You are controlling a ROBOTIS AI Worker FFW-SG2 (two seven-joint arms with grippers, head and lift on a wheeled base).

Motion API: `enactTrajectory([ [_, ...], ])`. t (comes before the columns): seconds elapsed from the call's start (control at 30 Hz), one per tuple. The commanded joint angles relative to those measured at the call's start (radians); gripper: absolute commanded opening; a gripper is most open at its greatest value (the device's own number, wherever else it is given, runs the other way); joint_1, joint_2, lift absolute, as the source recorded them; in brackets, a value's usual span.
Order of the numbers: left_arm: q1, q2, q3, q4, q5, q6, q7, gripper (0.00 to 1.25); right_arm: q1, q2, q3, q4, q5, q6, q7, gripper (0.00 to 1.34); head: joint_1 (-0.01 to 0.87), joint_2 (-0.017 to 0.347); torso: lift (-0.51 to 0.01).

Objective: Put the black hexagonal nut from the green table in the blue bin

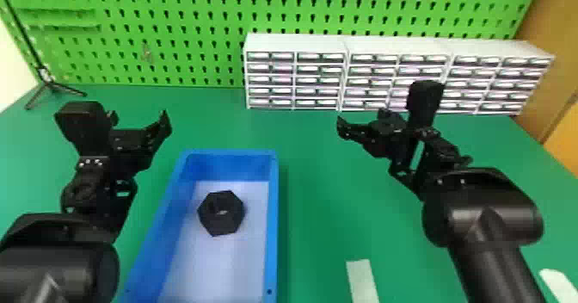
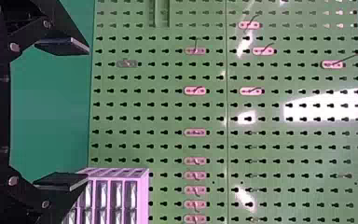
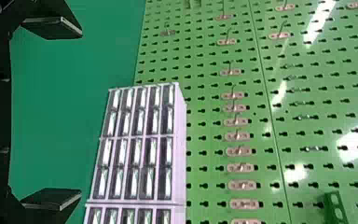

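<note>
Head view: black hexagonal nut (image 1: 221,221) lies inside the long, open-topped blue plastic bin (image 1: 272,220), on its pale floor, toward the end nearer the white drawer cabinets (image 1: 296,44). It seems to lie flat, though its centre is too dark to read well. Bin sits on the green desk (image 1: 327,203), between the two black arms. Left hand (image 1: 138,119) is up beside the bin's far end; right hand (image 1: 362,119) is on the bin's other side, well apart from it. Neither touches nut or bin.

Left wrist view: two flat black fingers stand wide apart, released, nothing between them. Green pegboard (image 2: 168,112) beyond.

Right wrist view: same condition; fingers spread wide, no object held, drawer cabinets and pegboard beyond.

Progress, judged: placement complete, nut in bin and let go. No further handling called for; at most, park both arms, taking care not to knock the bin's rim.
</note>
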Motion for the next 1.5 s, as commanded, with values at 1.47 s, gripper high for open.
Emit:
enactTrajectory([
  [1.47,-0.008,0.0,-0.026,0.002,-0.002,0.0,0.01,0.95,0.122,0.039,-0.018,0.001,0.066,-0.231,-0.205,1.23,0.683,0.028,-0.096],
])
